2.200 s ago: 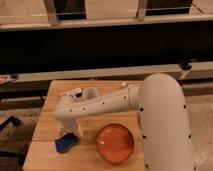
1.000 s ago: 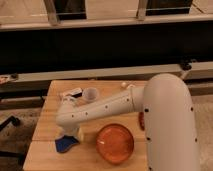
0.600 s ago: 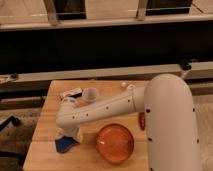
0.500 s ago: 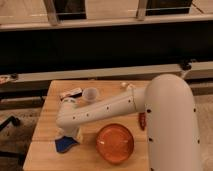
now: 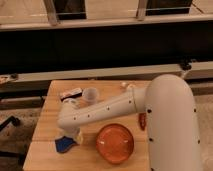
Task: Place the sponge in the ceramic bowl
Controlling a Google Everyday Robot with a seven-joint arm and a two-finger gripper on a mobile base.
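Note:
The sponge, a small blue block, lies near the front left of the wooden table. My gripper points down right over it, at the end of the white arm that reaches in from the right, and its pale tips touch or overlap the sponge's top. The ceramic bowl, round and glossy orange, sits just right of the sponge near the front edge, with nothing visible inside it.
A small translucent cup stands at the table's back centre. A flat black-and-white object lies to its left. Small items sit at the back right, and a red thing lies beside the arm.
The arm has hardly moved, and the gripper has stayed at about the same height over the sponge. The sponge and bowl stay where they were.

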